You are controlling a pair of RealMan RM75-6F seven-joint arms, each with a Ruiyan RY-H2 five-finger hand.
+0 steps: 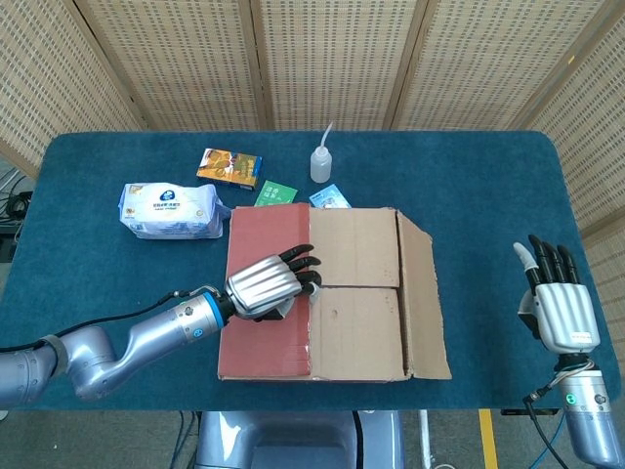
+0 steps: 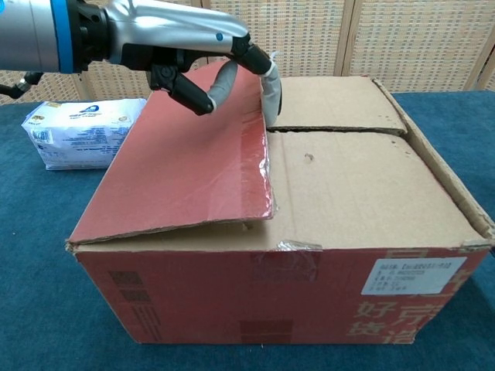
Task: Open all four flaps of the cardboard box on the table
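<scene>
We find the cardboard box (image 1: 332, 293) at centre frame, the left hand (image 2: 209, 58) hooking curled fingers over its red flap (image 2: 193, 170) edge, lifted slightly, while the right hand (image 1: 562, 308) at lower right stands empty, fingers extended.

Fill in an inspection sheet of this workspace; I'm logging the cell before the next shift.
Surface: blue table, covered in cloth.
Job's things: cardboard box; red flap slightly raised at its free edge, right flap folded open outward, the other two not opened.
Clutter: wipes pack left of the box; squeeze bottle, orange packet, green packet, blue packet, all behind it.
Hands: left hand has its fingers hooked at the red flap's edge; right hand open, over the table's right side.
Cables: black cable below the right wrist.
Surroundings: woven screen panels.
</scene>
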